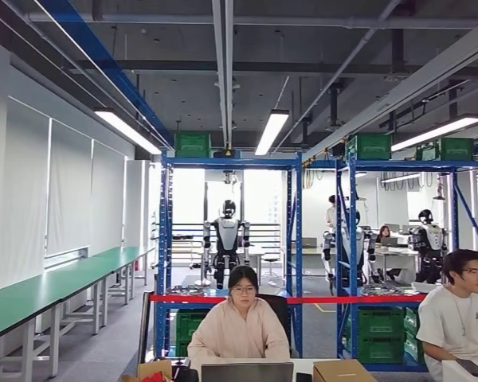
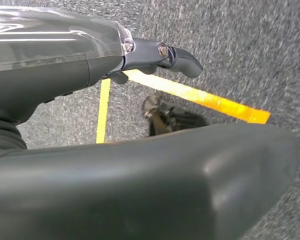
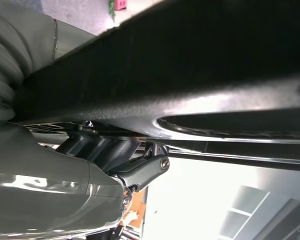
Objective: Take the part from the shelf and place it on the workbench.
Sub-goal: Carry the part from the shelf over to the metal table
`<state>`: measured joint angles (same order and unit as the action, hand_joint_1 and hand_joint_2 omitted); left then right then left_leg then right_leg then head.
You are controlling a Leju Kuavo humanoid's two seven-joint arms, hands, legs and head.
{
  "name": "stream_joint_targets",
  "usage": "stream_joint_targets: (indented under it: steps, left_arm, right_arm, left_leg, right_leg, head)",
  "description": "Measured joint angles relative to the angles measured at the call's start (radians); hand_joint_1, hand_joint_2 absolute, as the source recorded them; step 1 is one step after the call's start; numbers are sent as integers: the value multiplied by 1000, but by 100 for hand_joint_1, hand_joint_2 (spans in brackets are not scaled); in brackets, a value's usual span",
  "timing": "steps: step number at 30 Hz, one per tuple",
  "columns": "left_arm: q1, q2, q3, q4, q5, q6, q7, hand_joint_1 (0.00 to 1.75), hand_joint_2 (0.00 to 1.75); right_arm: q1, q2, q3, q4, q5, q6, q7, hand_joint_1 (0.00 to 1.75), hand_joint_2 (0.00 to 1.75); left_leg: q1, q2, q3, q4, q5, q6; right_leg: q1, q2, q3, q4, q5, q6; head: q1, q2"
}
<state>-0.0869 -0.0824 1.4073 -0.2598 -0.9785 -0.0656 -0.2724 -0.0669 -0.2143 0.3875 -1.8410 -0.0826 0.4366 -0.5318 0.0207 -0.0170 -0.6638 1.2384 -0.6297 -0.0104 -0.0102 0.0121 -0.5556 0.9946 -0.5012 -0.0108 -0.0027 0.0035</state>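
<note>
Blue shelf [image 1: 230, 239], green crates [image 1: 191, 145] on top

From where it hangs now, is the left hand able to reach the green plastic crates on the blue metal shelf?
Probably not yet. The left hand hangs over grey carpet with yellow floor tape, and the green plastic crates on the blue metal shelf stand far off, behind a desk with seated people.

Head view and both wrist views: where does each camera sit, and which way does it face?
Head view: high on the body, facing forward across the hall at blue shelving and two seated people.
Left wrist view: behind the left hand, facing down at grey floor with yellow tape.
Right wrist view: behind the right hand, mostly blocked by a dark surface.
Shared: both wrist views show their own grey hand.
</note>
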Motion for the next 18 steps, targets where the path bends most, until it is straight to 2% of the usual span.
stream_joint_targets:
  steps: [1,2,3,5,6,7,8,11,12,13,15,16,17,18]
  left_arm:
    - [1,0,0,0,0,0,0,0,175]
    - [2,0,0,0,0,0,0,0,175]
    - [3,0,0,0,0,0,-1,0,175]
    - [4,1,0,0,0,0,-3,0,175]
    - [3,1,0,0,0,0,-4,0,175]
    - [2,2,0,0,0,0,-4,0,175]
    - [1,2,0,0,0,0,-5,0,175]
    - [2,2,0,0,0,1,-6,0,175]
    - [2,3,0,0,1,1,-6,0,175]
    - [2,3,0,0,1,1,-7,0,175]
    - [1,4,0,0,1,1,-9,0,175]
    - [2,4,0,0,1,1,-10,0,175]
    - [3,4,0,0,1,1,-10,0,175]
    - [4,4,0,0,1,1,-10,0,175]
  right_arm:
    - [0,0,0,1,-3,2,0,175,175]
    - [1,0,0,1,-5,3,0,175,175]
    - [1,0,1,1,-6,4,0,175,175]
    - [0,0,1,1,-6,5,0,175,175]
    - [0,0,1,1,-6,5,0,175,175]
    - [0,0,1,1,-6,5,0,175,175]
    - [0,0,1,1,-6,6,0,175,175]
    - [0,0,0,-1,-6,7,0,175,175]
    - [-1,0,-1,-2,-6,7,-1,175,175]
    - [-1,0,-1,-2,-6,7,-1,175,175]
    - [0,0,-1,-2,-5,7,-2,175,175]
    - [2,0,-1,-2,-5,7,-2,175,175]
    - [3,0,-1,-1,-5,7,-2,175,175]
    - [3,0,-1,-1,-5,7,-2,175,175]
  left_leg:
    - [0,1,-27,47,-9,-2]
    - [0,2,-39,60,1,-2]
    - [0,3,-32,33,30,-2]
    - [-1,6,22,-92,108,3]
    - [-2,7,48,-151,131,7]
    - [-4,8,64,-186,140,11]
    - [-6,8,71,-201,138,15]
    - [-5,8,74,-208,134,29]
    - [-3,8,77,-210,134,34]
    - [0,8,80,-212,132,38]
    - [-1,8,83,-212,128,44]
    - [-1,8,86,-212,125,45]
    - [-1,8,89,-212,122,45]
    - [-1,7,95,-212,119,45]
  right_leg:
    - [1,-3,3,0,-3,-1]
    - [1,-5,8,0,-7,-1]
    - [1,-6,14,0,-11,1]
    - [1,-6,27,2,-22,7]
    - [3,-6,32,4,-27,11]
    - [5,-6,34,5,-31,16]
    - [6,-6,34,5,-34,21]
    - [5,-7,35,9,-44,36]
    - [4,-8,26,32,-59,41]
    - [3,-8,6,77,-84,46]
    - [1,-9,-67,215,-141,53]
    - [0,-9,-102,273,-155,54]
    - [0,-9,-122,299,-150,55]
    - [0,-9,-123,282,-123,54]
  head:
    - [0,0]
    - [0,0]
    - [0,0]
    - [0,0]
    - [0,0]
    - [0,0]
    - [0,0]
    - [0,0]
    - [0,0]
    - [0,0]
    - [0,0]
    - [0,0]
    - [0,0]
    - [0,0]
